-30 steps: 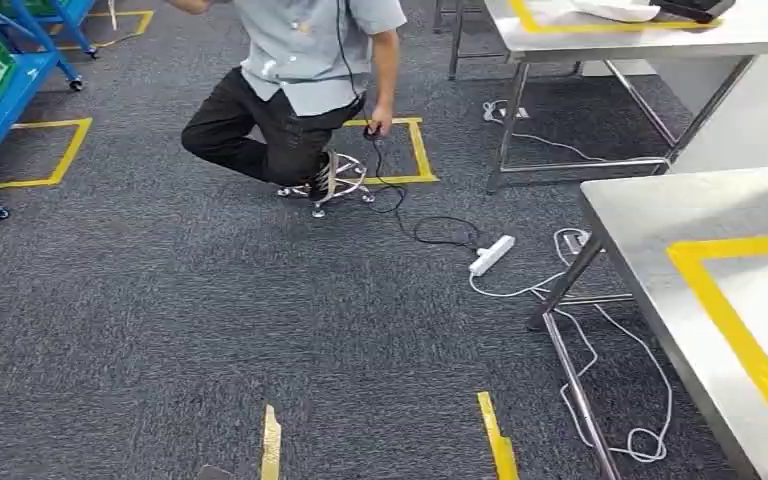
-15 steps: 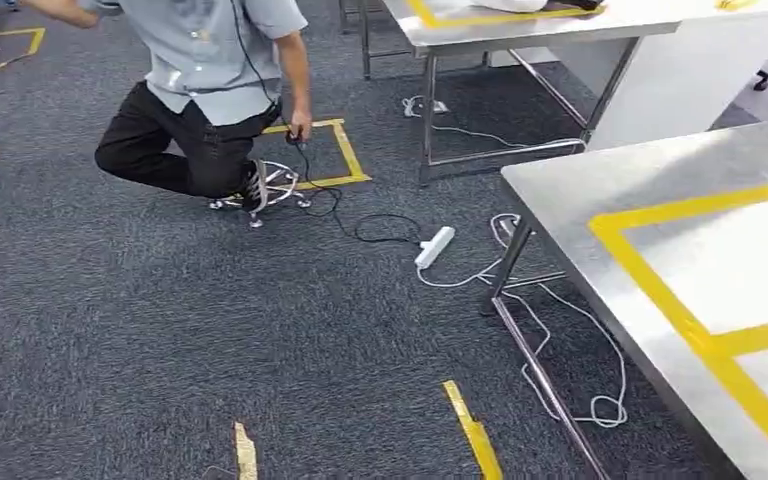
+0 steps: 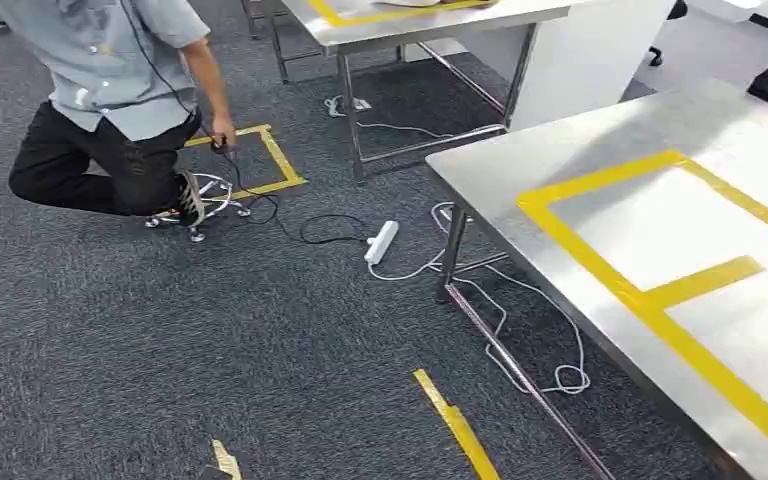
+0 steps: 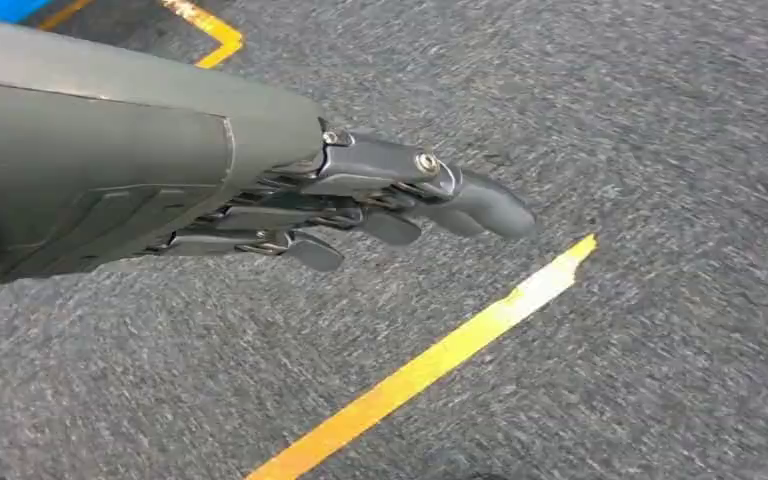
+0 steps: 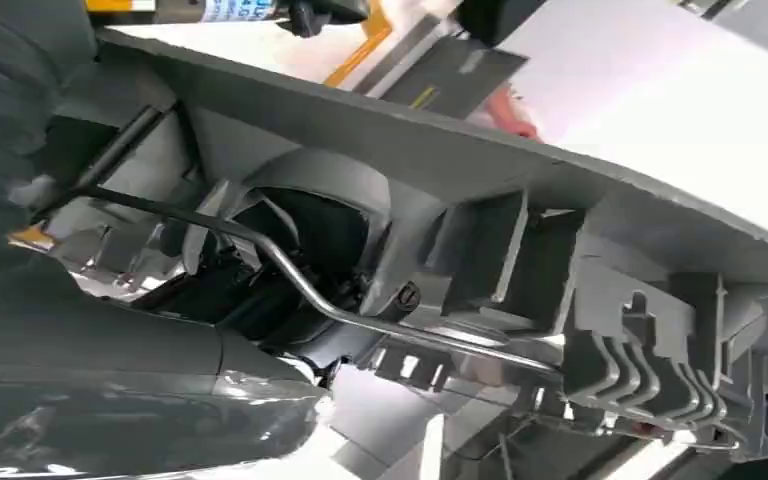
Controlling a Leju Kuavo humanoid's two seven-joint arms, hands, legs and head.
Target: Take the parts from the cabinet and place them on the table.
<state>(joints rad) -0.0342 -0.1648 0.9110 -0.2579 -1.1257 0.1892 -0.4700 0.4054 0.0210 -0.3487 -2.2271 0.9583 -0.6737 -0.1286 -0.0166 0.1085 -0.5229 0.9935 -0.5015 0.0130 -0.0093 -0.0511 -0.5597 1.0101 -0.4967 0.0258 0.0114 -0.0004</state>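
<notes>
From the head view a steel counter [image 3: 520, 165] marked with yellow tape [image 3: 650, 300] fills the right side, bare metal showing around the taped rectangles; a second counter [image 3: 360, 30] stands further back, its legs on the dark grey carpet [image 3: 160, 350]. A person [image 3: 100, 90] in a grey shirt and black trousers sits on a wheeled stool [image 3: 205, 200] at the upper left, one hand lowered toward a black cable; a white power strip [image 3: 381, 242] lies on the carpet just beside the near counter's leg, white cords looping under it. Short strips of yellow floor tape [image 3: 455, 425] lie near the bottom edge.

In the left wrist view the left robot hand [image 4: 390, 205] hangs over the carpet with its fingers straight and slightly apart, holding nothing — a yellow tape line [image 4: 430, 365] runs across the floor below it.

In the right wrist view the right robot hand [image 5: 110, 400] comes in close against a grey moulded plastic part [image 5: 520, 260] with ribs, clips and a thin metal rod across it; the part hides the fingers, so I cannot tell whether the right robot hand grips it or not.
</notes>
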